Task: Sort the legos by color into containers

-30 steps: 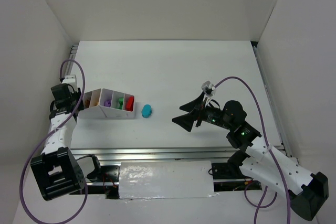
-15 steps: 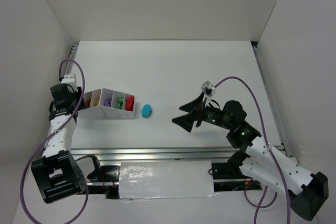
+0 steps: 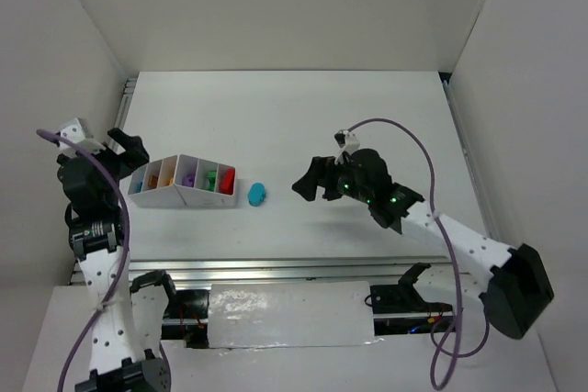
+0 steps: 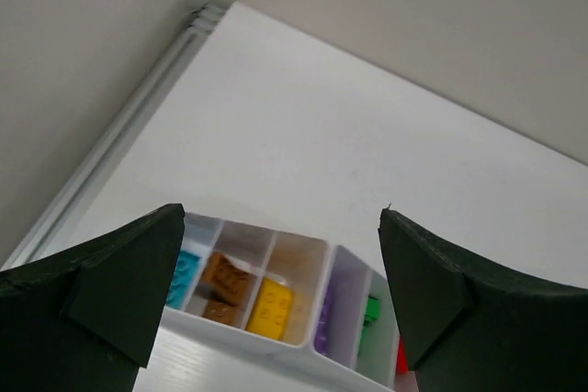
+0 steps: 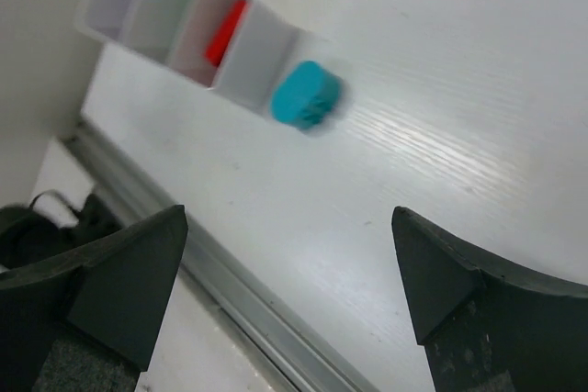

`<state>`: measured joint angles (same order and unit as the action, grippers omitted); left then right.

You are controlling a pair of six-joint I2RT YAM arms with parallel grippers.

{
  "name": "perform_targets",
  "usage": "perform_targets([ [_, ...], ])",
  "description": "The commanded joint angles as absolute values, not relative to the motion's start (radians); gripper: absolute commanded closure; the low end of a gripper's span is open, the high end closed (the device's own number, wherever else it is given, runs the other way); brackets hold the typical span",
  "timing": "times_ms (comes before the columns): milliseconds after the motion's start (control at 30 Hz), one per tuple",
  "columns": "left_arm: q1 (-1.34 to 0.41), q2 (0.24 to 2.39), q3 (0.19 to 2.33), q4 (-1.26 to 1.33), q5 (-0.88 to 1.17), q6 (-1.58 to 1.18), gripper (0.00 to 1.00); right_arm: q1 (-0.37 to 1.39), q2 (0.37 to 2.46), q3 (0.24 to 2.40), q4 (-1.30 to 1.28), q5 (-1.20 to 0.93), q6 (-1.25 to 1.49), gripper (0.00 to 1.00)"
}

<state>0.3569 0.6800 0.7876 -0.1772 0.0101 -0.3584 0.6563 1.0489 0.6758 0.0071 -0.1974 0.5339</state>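
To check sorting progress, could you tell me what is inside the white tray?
The tray holds bricks: teal, orange, yellow, purple, green, red; its walls hide their count.

The left arm (image 3: 99, 259) rises steeply from its base with the left tool (image 3: 127, 147) empty, jaws spread wide, while the right arm (image 3: 459, 240) stretches low and leftward with the right tool (image 3: 308, 181) likewise empty, jaws spread wide.

no readable text, labels or numbers anywhere
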Motion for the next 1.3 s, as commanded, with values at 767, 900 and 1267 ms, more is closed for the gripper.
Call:
perform_targets([
  [767, -0.721, 1.218, 1.002, -0.307, -0.313, -0.526, 0.01, 0.649, 0.68, 0.74, -0.453, 0.328, 0.836, 0.0],
  [900, -0.729, 1.29, 1.02, -0.317, -0.373, -0.552, 0.0, 0.647, 0.673, 0.715, -0.469, 0.328, 0.847, 0.0],
  [1267, -0.735, 1.303, 0.966, -0.275, -0.365, -0.594, 0.0, 0.646, 0.79, 0.66, -0.318, 0.195, 0.833, 0.04],
])
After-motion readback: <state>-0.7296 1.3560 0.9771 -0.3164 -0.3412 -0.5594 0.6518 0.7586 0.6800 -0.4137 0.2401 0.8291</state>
